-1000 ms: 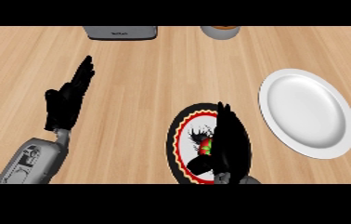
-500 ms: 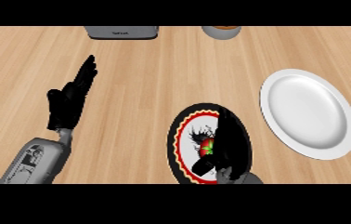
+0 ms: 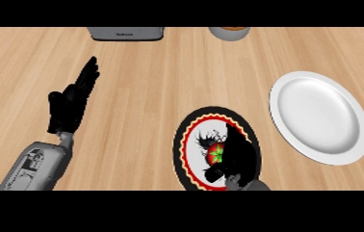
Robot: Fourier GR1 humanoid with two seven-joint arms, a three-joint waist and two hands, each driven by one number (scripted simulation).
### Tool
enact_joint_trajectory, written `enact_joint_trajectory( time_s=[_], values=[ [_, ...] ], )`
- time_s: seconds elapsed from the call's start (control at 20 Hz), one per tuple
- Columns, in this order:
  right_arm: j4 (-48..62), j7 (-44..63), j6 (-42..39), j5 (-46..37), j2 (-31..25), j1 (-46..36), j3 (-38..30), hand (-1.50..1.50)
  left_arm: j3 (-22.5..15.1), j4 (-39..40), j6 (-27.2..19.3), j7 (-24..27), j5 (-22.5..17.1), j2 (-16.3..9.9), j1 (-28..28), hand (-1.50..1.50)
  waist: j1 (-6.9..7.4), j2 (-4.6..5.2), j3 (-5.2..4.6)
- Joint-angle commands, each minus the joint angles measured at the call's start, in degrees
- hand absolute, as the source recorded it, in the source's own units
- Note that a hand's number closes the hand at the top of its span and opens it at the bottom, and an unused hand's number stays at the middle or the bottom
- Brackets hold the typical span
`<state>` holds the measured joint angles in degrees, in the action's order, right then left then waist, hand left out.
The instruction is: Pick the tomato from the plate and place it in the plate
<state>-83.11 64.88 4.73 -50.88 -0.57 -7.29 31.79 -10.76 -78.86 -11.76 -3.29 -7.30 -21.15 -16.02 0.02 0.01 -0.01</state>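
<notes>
Tomato [image 3: 217, 152] on the patterned plate [image 3: 186, 138], under your right hand [image 3: 238, 159]: pick barely begun.

Going left to right: your left hand [image 3: 71, 101] rests open at the left, fingers straight and up, well apart from everything. At centre-bottom, the red tomato with its green top sits on the dark, red-rimmed plate, and your right hand covers its right side, fingers curled down beside it. You cannot tell from here whether they have closed on it or only touch it. Nothing looks lifted yet, as far as I can judge. Further right, the white plate [image 3: 316, 115] waits with nothing on it. Left to do: secure the tomato, lift, carry it right, set it down.
</notes>
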Motion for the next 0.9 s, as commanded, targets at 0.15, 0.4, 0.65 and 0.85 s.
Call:
enact_joint_trajectory(
  time_s=[0.15, 0.4, 0.65, 0.85],
  values=[
    [4.79, 5.39, 5.22, -4.43, 0.54, -2.32, 0.99, 1.5, 2.57, 6.62, 2.14, 3.5, 1.19, 2.21, -2.04, 0.0, -0.24, 0.15, -0.02],
    [4.18, 2.11, 5.05, -5.89, 0.55, -2.12, -1.96, 1.5, 3.14, -3.79, 2.65, -3.13, 2.37, 1.26, 1.12, 0.0, 0.12, -0.04, 0.02],
    [-3.23, 4.53, 4.78, -13.61, 0.53, -1.06, -0.65, 1.5, 2.99, 1.87, 1.66, -1.57, 3.76, 4.57, -1.21, 0.0, -0.54, -0.05, -0.02],
    [-7.53, -25.0, 2.9, 1.16, -26.34, 8.27, -12.74, 1.5, 3.99, -2.82, 1.03, -2.99, 2.89, 2.17, 1.95, 0.0, -3.44, -0.34, 0.33]
  ],
)
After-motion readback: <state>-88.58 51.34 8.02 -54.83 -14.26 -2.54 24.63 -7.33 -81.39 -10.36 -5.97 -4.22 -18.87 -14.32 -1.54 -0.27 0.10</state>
